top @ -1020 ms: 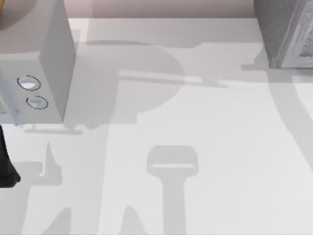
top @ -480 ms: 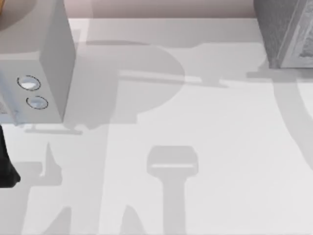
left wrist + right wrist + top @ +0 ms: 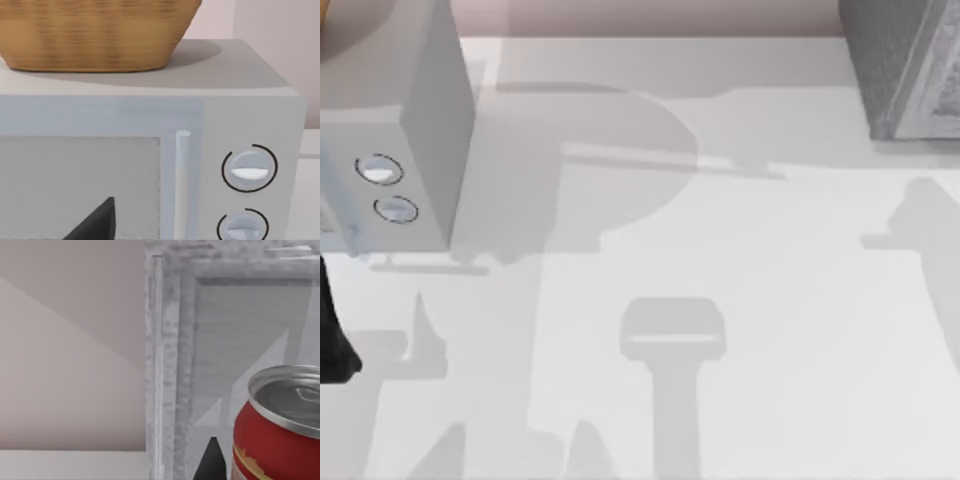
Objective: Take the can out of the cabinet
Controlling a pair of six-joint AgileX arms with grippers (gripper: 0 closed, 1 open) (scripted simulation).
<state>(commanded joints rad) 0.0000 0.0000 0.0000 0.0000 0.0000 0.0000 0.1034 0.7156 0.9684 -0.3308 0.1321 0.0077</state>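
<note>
can [image 3: 277, 432] ×1 | cabinet [image 3: 905, 65] ×1 | microwave [image 3: 395, 130] ×1 | basket [image 3: 95, 32] ×1

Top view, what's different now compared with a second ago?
The arm shadow on the table beside the cabinet has slid from the cabinet's foot toward the table's near right side, so the right arm appears to have moved that way. The microwave and the dark left arm at the left edge stayed put.
</note>
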